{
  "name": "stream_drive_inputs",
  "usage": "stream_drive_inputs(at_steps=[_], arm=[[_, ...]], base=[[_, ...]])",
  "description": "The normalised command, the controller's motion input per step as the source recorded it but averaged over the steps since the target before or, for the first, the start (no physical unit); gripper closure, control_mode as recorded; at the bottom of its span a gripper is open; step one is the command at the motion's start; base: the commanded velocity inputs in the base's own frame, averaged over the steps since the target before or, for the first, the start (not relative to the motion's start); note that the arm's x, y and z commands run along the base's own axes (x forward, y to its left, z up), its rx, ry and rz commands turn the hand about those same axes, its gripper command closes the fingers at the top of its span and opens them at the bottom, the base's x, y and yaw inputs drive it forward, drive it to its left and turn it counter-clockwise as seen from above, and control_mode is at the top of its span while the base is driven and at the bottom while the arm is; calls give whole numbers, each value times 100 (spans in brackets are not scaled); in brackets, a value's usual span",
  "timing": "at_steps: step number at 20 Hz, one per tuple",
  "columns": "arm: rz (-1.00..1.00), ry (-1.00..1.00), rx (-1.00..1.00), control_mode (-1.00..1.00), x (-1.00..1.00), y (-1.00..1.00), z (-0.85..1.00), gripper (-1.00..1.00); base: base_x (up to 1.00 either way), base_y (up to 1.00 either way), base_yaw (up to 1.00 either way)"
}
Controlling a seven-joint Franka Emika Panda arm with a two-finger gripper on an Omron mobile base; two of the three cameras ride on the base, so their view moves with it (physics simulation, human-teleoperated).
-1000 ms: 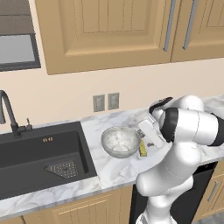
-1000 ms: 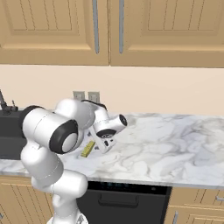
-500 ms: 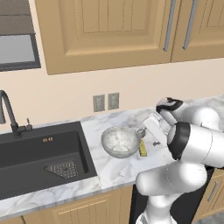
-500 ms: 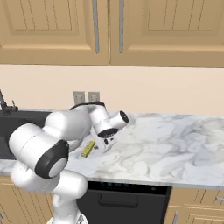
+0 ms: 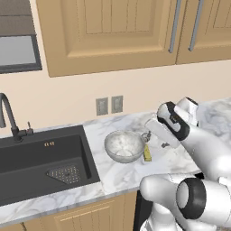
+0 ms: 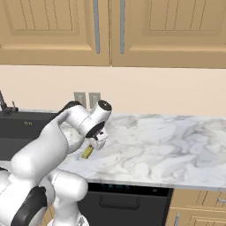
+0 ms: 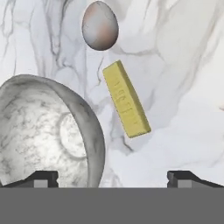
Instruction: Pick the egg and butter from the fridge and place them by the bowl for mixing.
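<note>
Egg [image 7: 100, 25], smooth greyish-pink oval, laid on marbled counter [image 7: 183, 87] just beyond butter [image 7: 126, 99], flat-sided yellow block, itself just beside bowl [image 7: 48, 131], round, mottled, glossy inside. Claw [image 7: 113, 178] spread wide, nothing grasped, poised above bowl rim and butter. Bare counter seen right of butter.

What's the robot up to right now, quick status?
Gripper open, holding nothing. Butter and egg lie on the counter beside the bowl. Nothing in the way.
</note>
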Motion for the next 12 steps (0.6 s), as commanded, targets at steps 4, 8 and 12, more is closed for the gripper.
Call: stream_drive_inputs(at_steps=[4,8,12], arm=[[0,-8,-22,-100,-54,28,47,-100],[1,-13,-20,-100,-63,29,40,-100],[4,-11,-18,-100,-61,24,41,-100]], base=[[0,0,0],[0,0,0],[0,0,0]])
